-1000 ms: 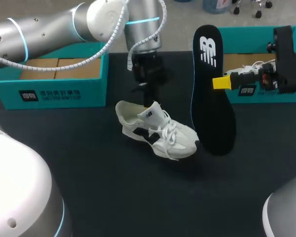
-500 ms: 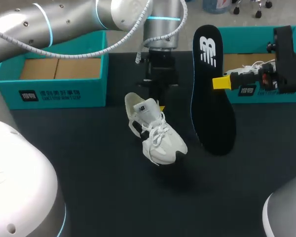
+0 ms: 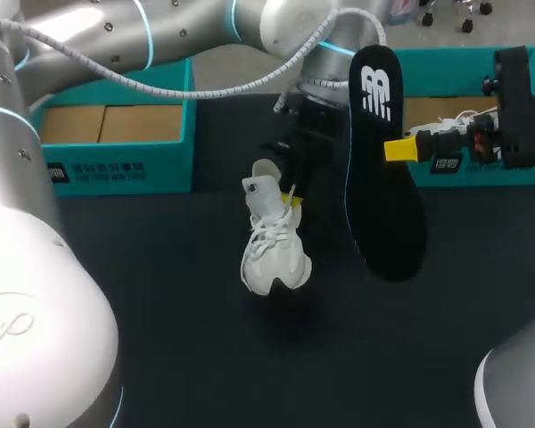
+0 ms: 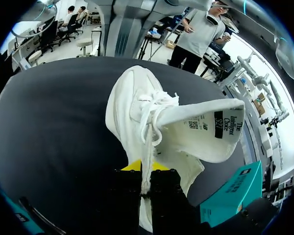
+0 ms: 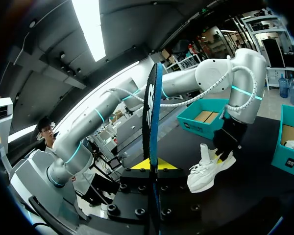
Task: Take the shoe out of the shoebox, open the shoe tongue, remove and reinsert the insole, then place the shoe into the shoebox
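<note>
The left shoebox (image 3: 116, 169) has white writing on its side. The left gripper (image 3: 292, 198), mostly hidden behind the shoe (image 3: 272, 245), pinches the side edge of its opening tight, so the shoe hangs toe down (tiny print on its tongue). The right gripper (image 3: 399, 149) squeezes the upright insole (image 3: 383, 187), which has a white logo.

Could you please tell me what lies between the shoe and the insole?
The left gripper lies there: in the head view, part of it, black with a bit of yellow, shows between the shoe and the insole.
</note>
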You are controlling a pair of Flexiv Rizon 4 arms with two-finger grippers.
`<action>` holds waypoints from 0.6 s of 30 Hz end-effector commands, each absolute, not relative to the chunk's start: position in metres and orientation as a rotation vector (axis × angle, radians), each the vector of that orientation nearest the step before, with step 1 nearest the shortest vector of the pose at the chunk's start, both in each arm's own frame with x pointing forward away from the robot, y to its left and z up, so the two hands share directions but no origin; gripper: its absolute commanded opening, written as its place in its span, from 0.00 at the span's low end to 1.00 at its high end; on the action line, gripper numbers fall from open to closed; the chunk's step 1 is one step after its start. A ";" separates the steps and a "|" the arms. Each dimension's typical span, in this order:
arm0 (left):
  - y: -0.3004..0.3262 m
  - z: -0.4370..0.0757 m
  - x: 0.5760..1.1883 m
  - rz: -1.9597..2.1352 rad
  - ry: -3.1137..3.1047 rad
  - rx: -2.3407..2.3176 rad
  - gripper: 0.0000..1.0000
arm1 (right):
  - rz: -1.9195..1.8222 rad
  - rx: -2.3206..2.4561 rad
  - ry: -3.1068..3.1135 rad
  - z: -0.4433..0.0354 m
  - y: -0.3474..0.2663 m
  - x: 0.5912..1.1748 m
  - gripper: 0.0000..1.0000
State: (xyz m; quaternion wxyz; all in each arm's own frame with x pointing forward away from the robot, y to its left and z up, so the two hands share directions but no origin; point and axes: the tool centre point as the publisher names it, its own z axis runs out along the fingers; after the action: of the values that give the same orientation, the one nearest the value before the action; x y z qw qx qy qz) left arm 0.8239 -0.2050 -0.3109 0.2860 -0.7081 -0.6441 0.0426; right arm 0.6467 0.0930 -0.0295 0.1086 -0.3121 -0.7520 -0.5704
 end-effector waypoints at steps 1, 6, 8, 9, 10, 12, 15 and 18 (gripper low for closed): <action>-0.211 -0.303 0.819 -0.136 -1.623 -1.818 0.00 | -1.673 -0.917 -2.212 -0.030 0.095 0.649 0.00; -0.210 -0.304 0.819 -0.150 -1.659 -1.796 0.00 | -1.673 -0.917 -2.212 -0.030 0.095 0.649 0.00; -0.210 -0.305 0.820 -0.167 -1.650 -1.785 0.00 | -1.673 -0.917 -2.212 -0.030 0.095 0.649 0.00; -0.210 -0.306 0.820 -0.171 -1.648 -1.783 0.00 | -1.673 -0.917 -2.212 -0.030 0.095 0.649 0.00; -0.211 -0.308 0.821 -0.173 -1.646 -1.782 0.00 | -1.673 -0.917 -2.212 -0.030 0.095 0.649 0.00; -0.211 -0.311 0.823 -0.183 -1.638 -1.778 0.00 | -1.673 -0.917 -2.212 -0.030 0.095 0.649 0.00; -0.213 -0.316 0.825 -0.215 -1.635 -1.772 0.00 | -1.673 -0.917 -2.212 -0.030 0.095 0.649 0.00; -0.215 -0.324 0.828 -0.252 -1.641 -1.765 0.00 | -1.673 -0.917 -2.212 -0.030 0.095 0.649 0.00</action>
State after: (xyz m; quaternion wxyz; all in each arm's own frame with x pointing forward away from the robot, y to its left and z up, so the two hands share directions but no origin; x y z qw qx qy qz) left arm 0.8277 -0.2093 -0.3199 0.3363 -0.6856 -0.6408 -0.0793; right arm 0.6466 0.0931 -0.0294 0.1086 -0.3120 -0.7520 -0.5704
